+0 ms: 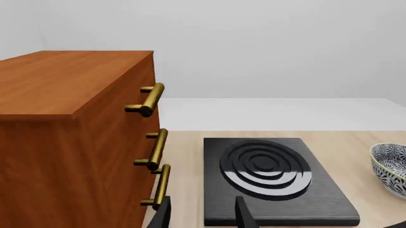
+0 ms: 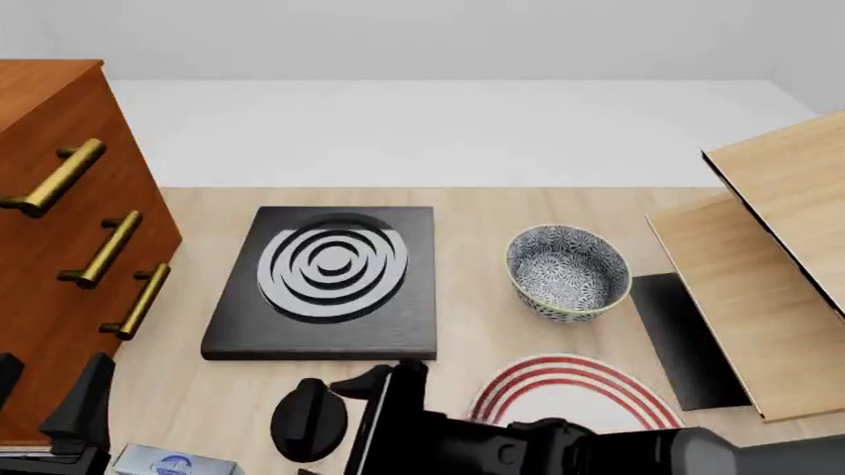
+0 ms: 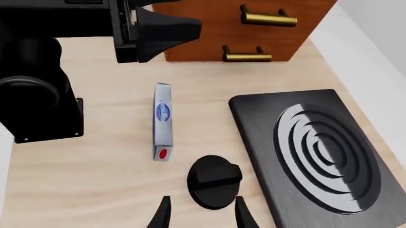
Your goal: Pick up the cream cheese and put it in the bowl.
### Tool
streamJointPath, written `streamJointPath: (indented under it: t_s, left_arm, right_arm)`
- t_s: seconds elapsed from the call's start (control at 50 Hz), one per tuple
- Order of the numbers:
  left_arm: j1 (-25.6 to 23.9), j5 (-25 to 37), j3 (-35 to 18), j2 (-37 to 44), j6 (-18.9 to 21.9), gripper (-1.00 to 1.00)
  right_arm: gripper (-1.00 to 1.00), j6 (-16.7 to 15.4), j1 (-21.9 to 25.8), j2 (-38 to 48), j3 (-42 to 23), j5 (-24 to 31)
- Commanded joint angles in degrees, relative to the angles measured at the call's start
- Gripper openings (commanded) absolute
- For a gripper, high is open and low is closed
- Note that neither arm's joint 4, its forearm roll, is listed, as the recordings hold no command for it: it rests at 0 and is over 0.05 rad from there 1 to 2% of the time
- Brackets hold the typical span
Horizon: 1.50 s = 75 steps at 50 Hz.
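Note:
The cream cheese is a flat silver-grey box with a blue round logo. It lies on the table next to the left arm's base, and shows at the bottom left of the front view. The speckled bowl stands upright and empty right of the stove plate; its edge shows in the left wrist view. My left gripper is open and empty, facing the cabinet and stove plate. My right gripper is open and empty, just behind a black knob, with the cream cheese a little beyond it.
A wooden cabinet with brass handles stands at the left. A black stove plate with grey rings lies mid-table. A black knob sits near its front. A white plate with red rings lies in front of the bowl. Wooden boards stand at the right.

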Motion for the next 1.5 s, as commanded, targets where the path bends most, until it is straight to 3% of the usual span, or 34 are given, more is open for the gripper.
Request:
streamJointPath:
  t_s: [0.02,0.56,1.28,1.5]
  left_arm:
    - [0.0,0.0,0.0,0.0,0.0,1.00]
    - [0.0,0.0,0.0,0.0,0.0,1.00]
    - [0.0,0.0,0.0,0.0,0.0,1.00]
    - [0.0,0.0,0.0,0.0,0.0,1.00]
  right_arm:
    - [1.00,1.8,1.5,6.7,-5.1,0.1]
    - [1.00,4.4,5.7,15.3,-13.7,0.4]
    - [1.00,7.3,5.8,21.6,-20.6,0.8]
    - [1.00,9.5,6.4,24.6,-22.2,-0.4]
